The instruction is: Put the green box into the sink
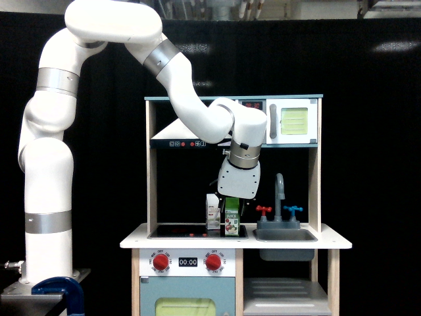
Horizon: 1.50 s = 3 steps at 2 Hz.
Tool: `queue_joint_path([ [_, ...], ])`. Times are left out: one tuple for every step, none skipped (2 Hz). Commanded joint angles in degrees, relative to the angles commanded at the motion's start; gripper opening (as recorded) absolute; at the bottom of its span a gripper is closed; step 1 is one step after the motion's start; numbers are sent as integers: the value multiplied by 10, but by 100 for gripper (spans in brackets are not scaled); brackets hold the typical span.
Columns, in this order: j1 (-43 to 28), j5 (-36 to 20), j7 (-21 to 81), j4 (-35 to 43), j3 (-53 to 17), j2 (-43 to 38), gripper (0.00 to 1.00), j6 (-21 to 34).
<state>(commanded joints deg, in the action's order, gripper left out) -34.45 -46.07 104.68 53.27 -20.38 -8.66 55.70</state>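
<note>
The green box [231,224] stands upright on the counter at the right end of the black stovetop [187,232], just left of the sink [284,235]. The sink is a grey basin with a curved faucet [280,189] and red and blue handles. My gripper [231,203] hangs directly over the box, its white body tilted slightly, its dark fingers reaching down to the box's top. Against the black backdrop I cannot make out how the fingers stand or whether they touch the box.
A white carton [212,212] stands right beside the green box on its left. The hood shelf [187,142] and a toy microwave [293,122] sit above, close to my wrist. Wooden side posts [314,184] frame the kitchen.
</note>
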Motion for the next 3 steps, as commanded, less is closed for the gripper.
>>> queue_joint_path([
  [7, -7, -9, 5, 26, -8, 0, -12],
  [28, 3, -11, 25, 32, -15, 0, 4],
  [107, 18, -17, 222, 49, -143, 0, 94],
])
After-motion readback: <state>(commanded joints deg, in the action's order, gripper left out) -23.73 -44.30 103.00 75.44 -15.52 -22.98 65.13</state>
